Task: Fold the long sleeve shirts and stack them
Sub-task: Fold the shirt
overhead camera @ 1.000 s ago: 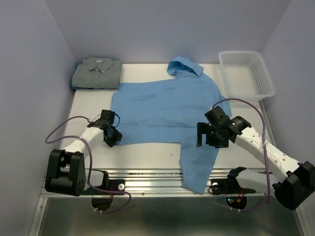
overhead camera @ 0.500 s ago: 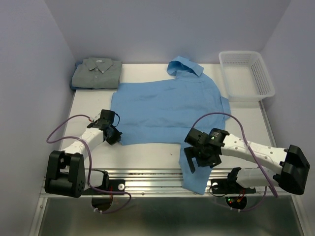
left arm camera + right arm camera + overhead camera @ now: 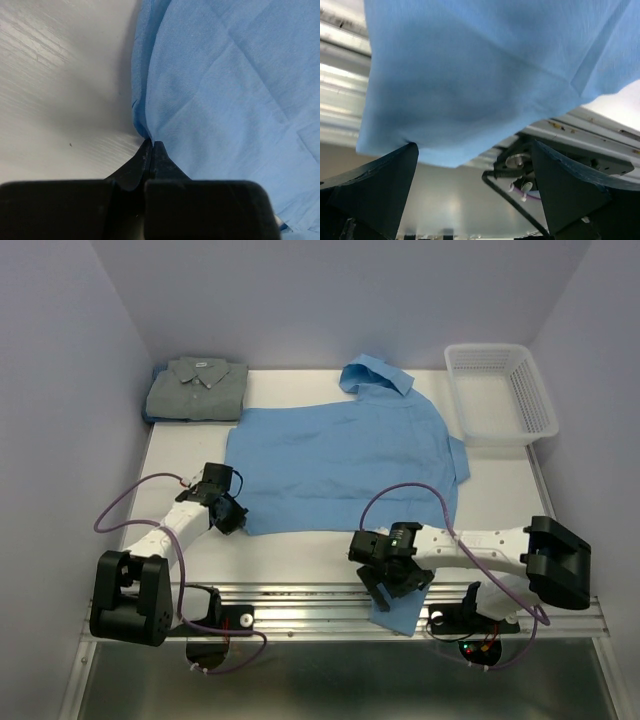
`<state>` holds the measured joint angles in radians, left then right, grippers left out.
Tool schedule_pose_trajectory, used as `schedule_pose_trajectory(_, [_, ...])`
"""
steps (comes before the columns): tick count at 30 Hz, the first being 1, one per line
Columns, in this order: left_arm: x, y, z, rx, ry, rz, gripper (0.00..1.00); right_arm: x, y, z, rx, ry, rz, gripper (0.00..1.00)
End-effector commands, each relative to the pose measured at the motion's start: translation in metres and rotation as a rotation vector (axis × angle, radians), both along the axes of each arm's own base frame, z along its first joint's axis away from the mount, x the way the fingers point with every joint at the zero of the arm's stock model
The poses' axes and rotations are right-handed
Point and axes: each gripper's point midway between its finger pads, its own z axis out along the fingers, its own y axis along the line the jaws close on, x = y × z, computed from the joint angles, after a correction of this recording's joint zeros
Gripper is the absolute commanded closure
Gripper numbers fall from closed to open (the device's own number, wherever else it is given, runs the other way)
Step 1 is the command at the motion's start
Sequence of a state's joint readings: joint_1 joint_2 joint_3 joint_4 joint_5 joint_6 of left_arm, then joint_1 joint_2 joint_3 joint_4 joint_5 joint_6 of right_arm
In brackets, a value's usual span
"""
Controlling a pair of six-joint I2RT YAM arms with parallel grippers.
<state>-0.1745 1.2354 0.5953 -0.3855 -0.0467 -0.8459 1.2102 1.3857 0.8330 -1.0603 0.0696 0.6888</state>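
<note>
The light sky-blue shirt (image 3: 340, 460) lies spread on the table, collar at the right, one sleeve running forward over the front edge. The grey-green shirt (image 3: 197, 388) lies folded at the back left. My left gripper (image 3: 232, 518) is shut on the blue shirt's near left corner; the wrist view shows the cloth (image 3: 225, 85) pinched between the closed fingertips (image 3: 151, 145). My right gripper (image 3: 393, 585) is open over the sleeve end at the front edge; in the wrist view its fingers (image 3: 375, 185) stand wide apart, with the sleeve (image 3: 480, 75) hanging just beyond them.
A white mesh basket (image 3: 500, 392) stands at the back right. The metal rail at the table's front edge (image 3: 300, 600) runs under the hanging sleeve. Purple cables loop beside both arms.
My right arm has swung forward and left, from the sleeve's upper part to its end at the front edge. The left gripper has stayed at the shirt's corner.
</note>
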Motion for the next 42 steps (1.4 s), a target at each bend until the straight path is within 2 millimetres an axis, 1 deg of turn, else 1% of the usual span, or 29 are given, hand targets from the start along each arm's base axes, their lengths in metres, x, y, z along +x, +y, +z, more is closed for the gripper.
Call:
schedule_pose_trajectory(1, [-0.003,0.001,0.006,0.0,-0.022,-0.008,1.0,0.02,0.011,-0.019,0.01,-0.095,0.012,0.0])
schedule_pose_trajectory(3, [-0.005,0.003,0.008,0.012,-0.016,-0.01,1.0,0.021,0.014,-0.024,0.013,-0.092,0.028,0.04])
schedule_pose_trajectory(5, [-0.005,0.006,0.012,0.028,-0.024,-0.004,1.0,0.02,0.013,-0.03,0.02,-0.09,0.035,0.3])
schedule_pose_trajectory(6, [-0.004,0.007,0.013,0.029,-0.029,-0.003,1.0,0.022,0.017,-0.033,0.048,-0.09,0.026,0.38])
schedule_pose_trajectory(7, [-0.004,0.007,0.015,0.026,-0.036,-0.002,1.0,0.022,0.013,-0.037,0.041,-0.078,0.016,0.42])
schedule_pose_trajectory(9, [-0.005,0.006,0.016,0.023,-0.042,-0.003,1.0,0.022,0.016,-0.043,0.062,-0.062,0.02,0.42])
schedule_pose_trajectory(11, [-0.006,0.007,0.017,0.025,-0.047,-0.001,1.0,0.024,0.013,-0.048,0.057,-0.063,0.021,0.42])
schedule_pose_trajectory(12, [-0.005,0.007,0.017,0.026,-0.05,-0.002,1.0,0.026,0.015,-0.05,0.07,-0.062,0.012,0.43])
schedule_pose_trajectory(15, [-0.004,0.008,0.019,0.028,-0.06,0.003,1.0,0.023,0.012,-0.058,0.082,-0.036,-0.006,0.5])
schedule_pose_trajectory(16, [-0.003,0.008,0.02,0.028,-0.063,0.003,1.0,0.023,0.013,-0.058,0.094,-0.035,-0.003,0.55])
schedule_pose_trajectory(18, [-0.002,0.007,0.021,0.024,-0.069,0.002,1.0,0.023,0.012,-0.059,0.104,-0.032,-0.017,0.62])
schedule_pose_trajectory(19, [-0.001,0.008,0.023,0.027,-0.072,0.004,1.0,0.023,0.013,-0.059,0.107,-0.03,-0.023,0.7])
schedule_pose_trajectory(21, [0.0,0.008,0.026,0.028,-0.084,0.009,1.0,0.024,0.011,-0.06,0.102,-0.03,-0.03,0.81])
schedule_pose_trajectory(22, [0.0,0.009,0.027,0.031,-0.086,0.009,1.0,0.025,0.012,-0.059,0.103,-0.032,-0.033,0.91])
schedule_pose_trajectory(23, [0.002,0.009,0.029,0.034,-0.092,0.009,1.0,0.026,0.012,-0.058,0.102,-0.041,-0.038,0.97])
schedule_pose_trajectory(24, [0.002,0.01,0.031,0.036,-0.097,0.011,1.0,0.026,0.01,-0.058,0.095,-0.043,-0.043,0.99])
schedule_pose_trajectory(25, [0.003,0.01,0.032,0.036,-0.099,0.011,1.0,0.03,0.011,-0.055,0.092,-0.062,-0.057,0.99])
schedule_pose_trajectory(27, [0.003,0.01,0.033,0.035,-0.102,0.013,1.0,0.035,0.011,-0.049,0.081,-0.087,-0.073,0.99])
schedule_pose_trajectory(29, [0.003,0.008,0.035,0.027,-0.108,0.009,1.0,0.037,0.008,-0.036,0.061,-0.1,-0.083,0.99])
schedule_pose_trajectory(30, [0.003,0.008,0.036,0.025,-0.111,0.007,1.0,0.043,0.017,-0.025,0.086,-0.119,-0.086,0.99])
schedule_pose_trajectory(31, [0.003,0.008,0.036,0.022,-0.114,0.009,1.0,0.044,0.013,-0.016,0.069,-0.128,-0.089,0.99])
schedule_pose_trajectory(32, [0.005,0.006,0.038,0.015,-0.12,0.006,1.0,0.051,0.011,-0.008,0.053,-0.171,-0.1,0.99])
schedule_pose_trajectory(33, [0.005,0.005,0.039,0.009,-0.124,0.007,1.0,0.06,0.009,0.009,0.036,-0.198,-0.123,0.99])
schedule_pose_trajectory(35, [0.009,0.003,0.043,-0.003,-0.137,0.004,1.0,0.075,0.003,0.027,0.013,-0.256,-0.165,0.99])
schedule_pose_trajectory(36, [0.011,0.002,0.045,-0.009,-0.147,0.007,1.0,0.095,-0.005,0.045,0.002,-0.317,-0.214,0.99])
schedule_pose_trajectory(39, [0.019,0.0,0.053,-0.017,-0.177,0.011,1.0,0.129,-0.015,0.071,0.011,-0.402,-0.243,0.99])
schedule_pose_trajectory(40, [0.021,0.001,0.054,-0.014,-0.179,0.011,1.0,0.149,-0.013,0.087,0.042,-0.447,-0.249,0.99])
schedule_pose_trajectory(41, [0.026,-0.001,0.059,-0.017,-0.192,0.009,1.0,0.161,-0.013,0.093,0.044,-0.475,-0.245,0.99])
schedule_pose_trajectory(42, [0.028,-0.001,0.059,-0.017,-0.189,0.01,1.0,0.176,-0.013,0.101,0.062,-0.504,-0.264,0.99])
